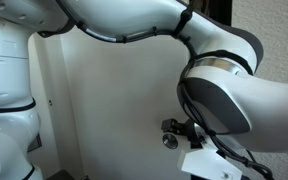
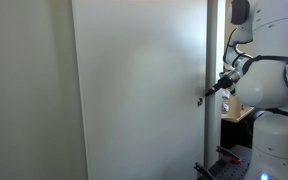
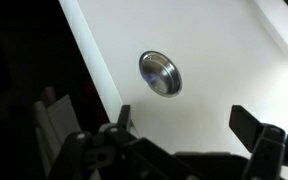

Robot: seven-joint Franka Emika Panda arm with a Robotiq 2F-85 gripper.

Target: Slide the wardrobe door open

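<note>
Gaping wide, the claw (image 3: pixel 187 126) faces the pull (image 3: pixel 160 73) in the wardrobe door (image 3: pixel 219 40).

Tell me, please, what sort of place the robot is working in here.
Probably a bedroom or hallway in a home, though I cannot be sure. What shows it: the tall, smooth off-white wardrobe door, filling the view, and its round recessed silver pull near one edge.
</note>
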